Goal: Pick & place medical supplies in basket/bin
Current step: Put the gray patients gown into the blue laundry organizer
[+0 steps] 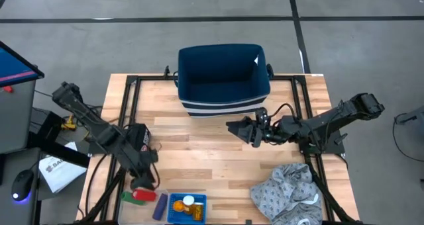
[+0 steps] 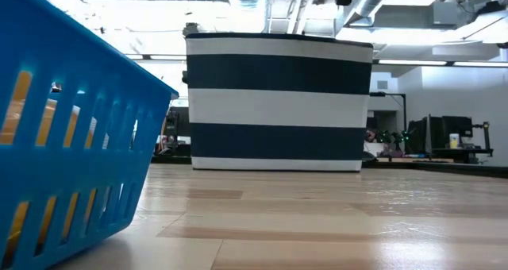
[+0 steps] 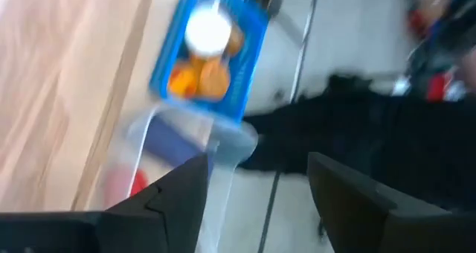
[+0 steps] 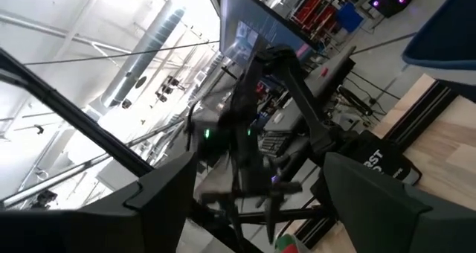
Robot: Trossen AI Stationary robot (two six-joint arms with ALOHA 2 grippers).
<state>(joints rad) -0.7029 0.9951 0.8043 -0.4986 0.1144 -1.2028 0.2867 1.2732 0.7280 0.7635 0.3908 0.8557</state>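
Item: blue basket (image 1: 173, 215), at the near edge of the wooden worktop (image 1: 218, 152); contents: orange pill bottles (image 1: 192, 210), one white-capped (image 1: 188, 200); outside it, just to its left: a flat purple piece (image 1: 159, 206), then a red cylinder (image 1: 144, 194) lying against a green oblong piece (image 1: 130, 197).

Left hand (image 1: 141, 180): directly above the red cylinder; fingers (image 3: 175, 201) parted and empty in the left wrist view, a blurred clear object showing between them and the basket.

Right hand (image 1: 238, 130): idle mid-worktop, in front of the navy striped tub (image 1: 222, 79); fingers spread, grasping nothing.

Also present: a crumpled grey cloth (image 1: 288, 192) at the near right corner.

Step judged in hand: all supplies placed, three of them in the clear bin beside the basket; next move would call for drawing the left hand back empty, leaving the red cylinder in the clear bin.
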